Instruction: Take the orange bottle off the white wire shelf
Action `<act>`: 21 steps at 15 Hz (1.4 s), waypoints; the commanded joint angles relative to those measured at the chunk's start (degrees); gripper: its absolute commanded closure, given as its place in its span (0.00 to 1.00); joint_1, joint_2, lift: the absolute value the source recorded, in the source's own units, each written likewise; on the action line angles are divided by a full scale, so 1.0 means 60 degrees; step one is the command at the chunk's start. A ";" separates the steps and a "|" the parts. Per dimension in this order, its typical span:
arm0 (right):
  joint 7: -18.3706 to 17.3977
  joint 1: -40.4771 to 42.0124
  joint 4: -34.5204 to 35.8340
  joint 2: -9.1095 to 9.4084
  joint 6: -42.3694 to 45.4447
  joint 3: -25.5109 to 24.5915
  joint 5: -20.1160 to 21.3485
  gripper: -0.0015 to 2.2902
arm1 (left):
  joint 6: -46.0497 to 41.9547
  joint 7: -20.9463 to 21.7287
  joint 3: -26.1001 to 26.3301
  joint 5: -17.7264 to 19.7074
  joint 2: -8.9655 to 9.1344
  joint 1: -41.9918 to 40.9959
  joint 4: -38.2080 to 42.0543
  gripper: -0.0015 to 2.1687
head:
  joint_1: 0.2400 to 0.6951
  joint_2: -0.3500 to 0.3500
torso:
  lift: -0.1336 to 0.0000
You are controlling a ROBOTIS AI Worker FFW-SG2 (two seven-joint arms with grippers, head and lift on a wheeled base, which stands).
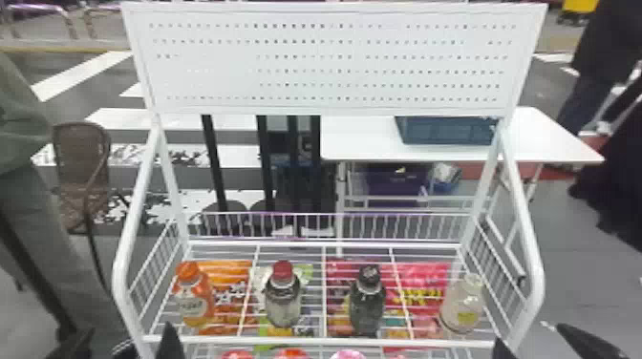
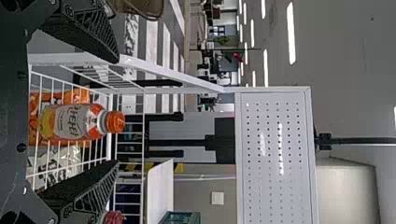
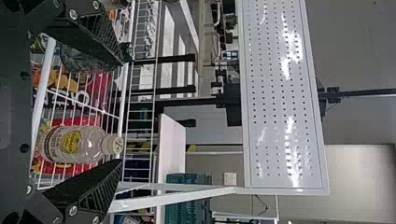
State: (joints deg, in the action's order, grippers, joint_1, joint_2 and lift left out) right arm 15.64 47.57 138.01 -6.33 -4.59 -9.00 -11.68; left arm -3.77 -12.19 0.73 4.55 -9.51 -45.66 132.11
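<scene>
White shelf rim (image 1: 296, 341) near orange bottle (image 1: 193, 303), open above.

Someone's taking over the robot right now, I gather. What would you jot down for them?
Left gripper: open, empty, near the shelf's front, facing the orange bottle.
Right gripper: open, empty, by the shelf's right end, facing the pale bottle.
Orange bottle: upright at the left end of the white wire shelf; red-capped bottle next along.
Done: left gripper lined up, it seems; nothing gripped yet.
Left: grip the orange bottle, then take it off the shelf.
</scene>
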 commanded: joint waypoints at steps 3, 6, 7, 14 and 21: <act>0.0000 -0.0018 -0.0033 0.0000 0.0010 0.0020 0.0013 0.07 | -0.1956 -0.0487 0.0948 -0.0421 -0.0026 0.1092 -0.2463 0.06 | 0.57 0.50 | 1.00; 0.0000 0.0011 -0.0062 0.0000 0.0010 0.0005 -0.0002 0.07 | -0.2600 -0.0560 0.1241 -0.0480 0.0003 0.1810 -0.3796 0.06 | 0.57 0.50 | 1.00; 0.0000 0.0041 -0.0033 0.0000 0.0010 0.0005 -0.0002 0.07 | -0.2630 -0.0575 0.1329 -0.0494 0.0032 0.2029 -0.4118 0.06 | 0.57 0.50 | 1.00; 0.0000 0.0143 0.0070 0.0058 0.0039 0.0020 0.0057 0.07 | -0.2805 -0.0575 0.1402 -0.0523 0.0296 0.3992 -0.6696 0.06 | 0.57 0.50 | 1.00; 0.0000 0.0334 0.0275 0.0044 0.0039 -0.0009 0.0101 0.07 | -0.2805 -0.0370 0.1051 -0.0421 0.0355 0.5135 -0.7751 0.06 | 0.57 0.50 | 1.00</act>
State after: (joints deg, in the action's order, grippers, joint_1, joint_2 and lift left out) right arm 15.64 49.38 139.39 -6.06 -4.35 -8.97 -11.06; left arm -20.63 -14.56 7.48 1.82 -7.38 -16.03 86.47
